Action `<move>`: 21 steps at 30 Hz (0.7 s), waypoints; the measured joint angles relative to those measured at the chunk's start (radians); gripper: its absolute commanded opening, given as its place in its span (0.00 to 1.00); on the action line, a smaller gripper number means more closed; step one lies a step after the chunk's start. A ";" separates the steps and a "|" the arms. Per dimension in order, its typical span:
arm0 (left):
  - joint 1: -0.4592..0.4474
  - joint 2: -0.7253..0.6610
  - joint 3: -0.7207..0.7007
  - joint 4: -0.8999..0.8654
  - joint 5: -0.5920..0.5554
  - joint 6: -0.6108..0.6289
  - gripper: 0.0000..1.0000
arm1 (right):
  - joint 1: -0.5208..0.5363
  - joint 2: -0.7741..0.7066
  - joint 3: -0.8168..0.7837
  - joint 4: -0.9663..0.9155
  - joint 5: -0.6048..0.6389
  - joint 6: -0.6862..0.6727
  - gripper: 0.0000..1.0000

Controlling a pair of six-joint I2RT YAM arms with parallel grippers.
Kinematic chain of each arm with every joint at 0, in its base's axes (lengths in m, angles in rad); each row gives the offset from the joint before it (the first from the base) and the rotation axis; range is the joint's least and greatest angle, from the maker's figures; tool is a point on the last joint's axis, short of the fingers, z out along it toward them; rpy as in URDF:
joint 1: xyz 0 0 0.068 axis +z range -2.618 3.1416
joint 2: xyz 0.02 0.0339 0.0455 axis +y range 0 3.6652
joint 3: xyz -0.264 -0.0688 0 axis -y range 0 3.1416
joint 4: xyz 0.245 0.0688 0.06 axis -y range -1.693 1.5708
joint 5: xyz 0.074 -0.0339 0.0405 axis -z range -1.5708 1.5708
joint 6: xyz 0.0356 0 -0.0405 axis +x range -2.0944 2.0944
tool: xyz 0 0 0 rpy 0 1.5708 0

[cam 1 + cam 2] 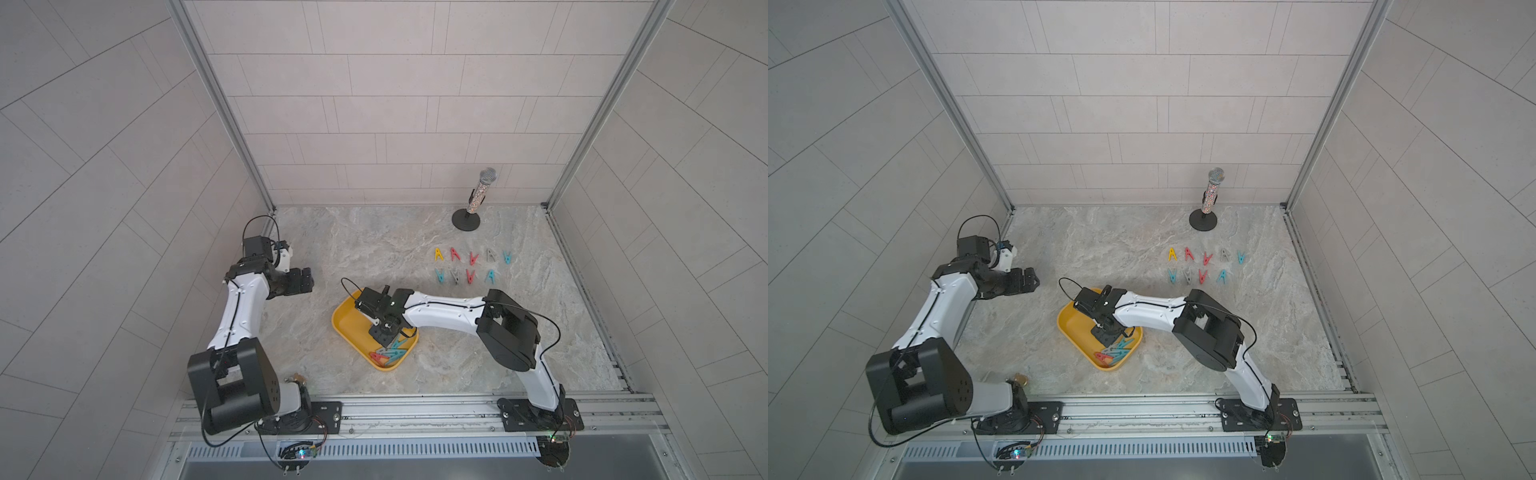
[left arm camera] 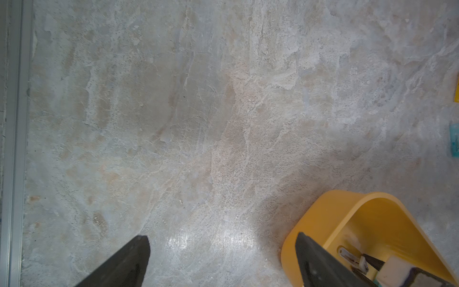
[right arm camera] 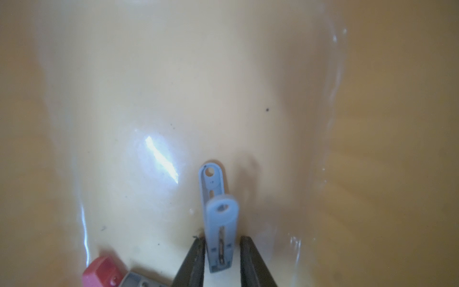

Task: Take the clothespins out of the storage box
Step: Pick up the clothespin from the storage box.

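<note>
The storage box (image 1: 349,320) sits at lower centre in both top views, on the marbled bench (image 1: 374,249). A small heap of clothespins (image 1: 388,354) is left in its lower corner. Nine more lie in two neat rows (image 1: 469,266) on the bench, right of centre.

The right claw (image 1: 388,336) reaches down into the box. In the right wrist view, its jaws stand either side of a pale grey-blue clothespin (image 3: 221,223) that lies on the box floor. The dark fingertips (image 3: 198,251) sit very close to the peg's flanks. The view is soft and close here, so I cannot tell whether the pinch is made or a sliver of gap remains.

The step in hand looks to be the grasp, and a good one probably needs these points:
- Keep the peg centred between the jaws, so that neither side shoves it along the glossy floor.
- Press on the flat sides near the spring, not on the splayed legs, which would likely squeeze the peg open.
- Lift straight up until clear of the low wall.
- Stay clear of the red peg (image 3: 101,273) at the lower left of that view.

The left claw (image 1: 305,280) hangs released and wide apart above bare bench at left of centre, beside the box, and can stay put.
</note>
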 measured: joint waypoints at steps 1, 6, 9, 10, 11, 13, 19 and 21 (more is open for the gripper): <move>0.000 0.000 0.000 0.000 0.000 0.000 1.00 | 0.000 0.000 0.000 0.000 0.000 0.000 0.23; 0.000 0.000 0.000 0.000 0.000 0.000 1.00 | 0.000 -0.002 0.000 0.000 0.002 -0.002 0.17; 0.000 0.000 0.000 0.000 0.000 0.000 1.00 | 0.000 -0.006 0.000 -0.002 0.004 -0.005 0.14; 0.000 0.000 0.000 0.000 0.000 0.000 1.00 | 0.000 -0.007 0.000 -0.003 0.004 -0.006 0.12; 0.000 0.000 0.000 0.000 0.000 0.000 1.00 | -0.001 -0.008 0.000 -0.004 0.004 -0.008 0.11; 0.000 0.000 0.000 0.000 0.000 0.000 1.00 | -0.001 -0.017 0.000 -0.006 0.004 -0.009 0.08; 0.000 0.000 0.000 0.000 0.000 0.000 1.00 | -0.008 -0.093 -0.002 -0.012 -0.008 -0.013 0.06; 0.000 0.000 0.000 0.000 0.000 0.000 1.00 | -0.014 -0.130 -0.005 -0.011 -0.024 -0.012 0.05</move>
